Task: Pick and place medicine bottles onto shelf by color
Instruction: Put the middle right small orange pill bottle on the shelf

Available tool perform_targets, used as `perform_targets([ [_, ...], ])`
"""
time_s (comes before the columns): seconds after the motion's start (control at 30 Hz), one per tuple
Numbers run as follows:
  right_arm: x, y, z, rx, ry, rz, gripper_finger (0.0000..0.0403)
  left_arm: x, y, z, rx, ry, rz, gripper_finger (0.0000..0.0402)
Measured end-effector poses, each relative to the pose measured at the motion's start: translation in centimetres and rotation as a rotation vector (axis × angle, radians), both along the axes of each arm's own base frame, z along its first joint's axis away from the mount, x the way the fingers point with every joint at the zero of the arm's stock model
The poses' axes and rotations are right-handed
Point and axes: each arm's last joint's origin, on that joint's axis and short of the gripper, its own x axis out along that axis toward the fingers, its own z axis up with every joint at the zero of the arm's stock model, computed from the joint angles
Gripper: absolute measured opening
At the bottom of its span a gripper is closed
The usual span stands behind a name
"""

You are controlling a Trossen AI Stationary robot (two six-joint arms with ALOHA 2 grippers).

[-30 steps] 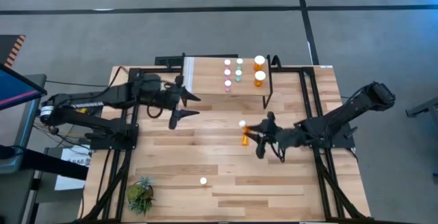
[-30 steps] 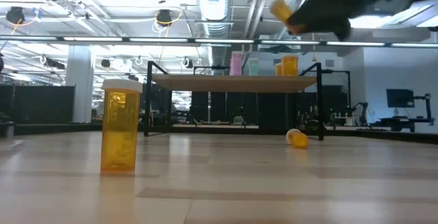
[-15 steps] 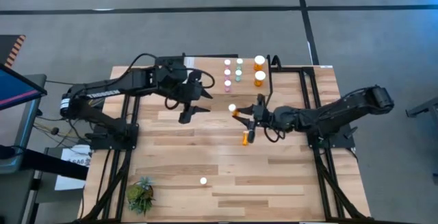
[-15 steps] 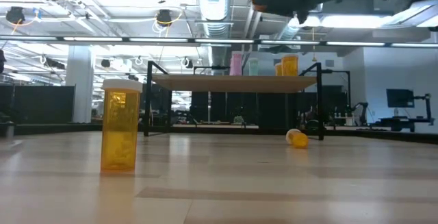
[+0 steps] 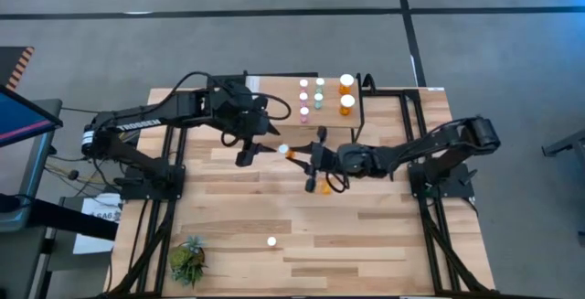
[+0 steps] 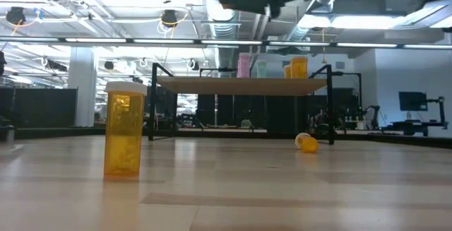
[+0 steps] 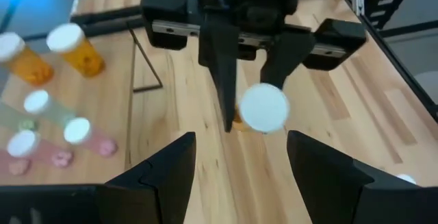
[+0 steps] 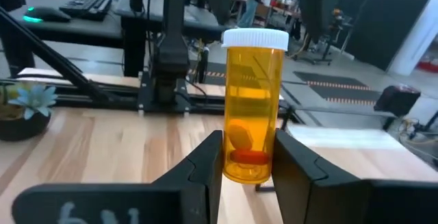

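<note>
Nearest you, a tall orange pill bottle with a white cap point(image 6: 124, 128) stands on the light wooden worktop point(image 5: 366, 235), another lies on its side point(image 6: 306, 143) – both still wait. Bring the held orange white-capped bottle point(image 8: 252, 114) level toward the left gripper point(image 5: 262, 141), then release only once gripped. The right gripper point(image 5: 302, 155) has its fingers clamped on that bottle; the left's fingers stand wide, empty. Beyond – the small raised light-wood shelf on black legs point(image 5: 274, 107).
</note>
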Motion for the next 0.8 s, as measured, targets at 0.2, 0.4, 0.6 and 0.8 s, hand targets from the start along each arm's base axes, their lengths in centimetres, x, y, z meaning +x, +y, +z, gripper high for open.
perform_targets([
  [0.2, 2.1, -0.4, -0.1, -0.009, 0.027, -0.018, 0.0118, -0.2, 0.0, -0.2, -0.032, 0.033, 0.021, 0.0218],
  [0.4, 3.7, -1.0, -0.6, -0.010, 0.058, -0.047, 0.0118, -0.4, 0.1, -0.5, -0.002, 0.079, 0.067, 0.0218],
  [0.6, 3.8, -1.4, -0.7, -0.011, 0.068, -0.059, 0.0118, -0.8, 0.3, -0.9, 0.025, 0.132, 0.145, 0.0218],
  [0.8, 3.7, -1.5, -0.1, -0.007, 0.039, -0.063, 0.0118, -0.9, 0.3, -1.0, 0.036, 0.145, 0.157, 0.0218],
])
